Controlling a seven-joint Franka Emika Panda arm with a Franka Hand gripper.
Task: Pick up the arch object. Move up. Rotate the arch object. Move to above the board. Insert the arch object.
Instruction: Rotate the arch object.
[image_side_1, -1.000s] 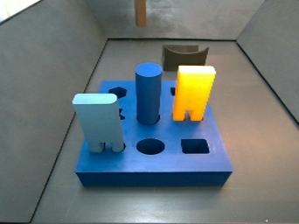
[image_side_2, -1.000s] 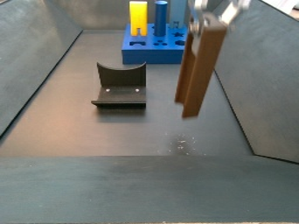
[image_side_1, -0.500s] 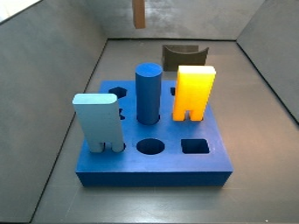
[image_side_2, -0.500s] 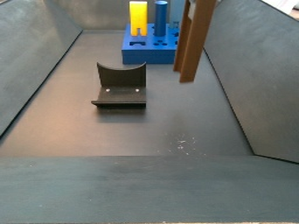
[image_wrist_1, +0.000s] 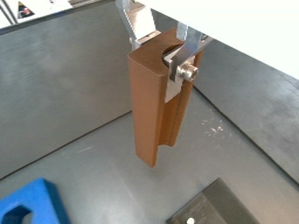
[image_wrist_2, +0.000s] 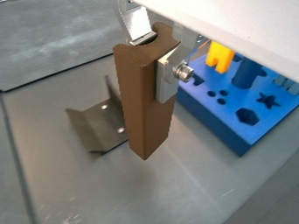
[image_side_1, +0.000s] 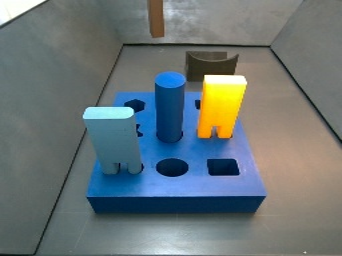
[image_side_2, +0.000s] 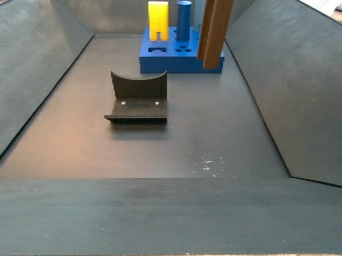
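grey floor; tool grips arch object, long axis vertical.

The hand grips the arch object upright; the board lies below.

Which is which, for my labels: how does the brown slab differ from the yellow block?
The brown slab hangs in the air, clamped in the claw; the yellow block stands planted in the blue board. The slab is orange-brown, the block bright yellow. The block has a notch at its base. Both stand upright.
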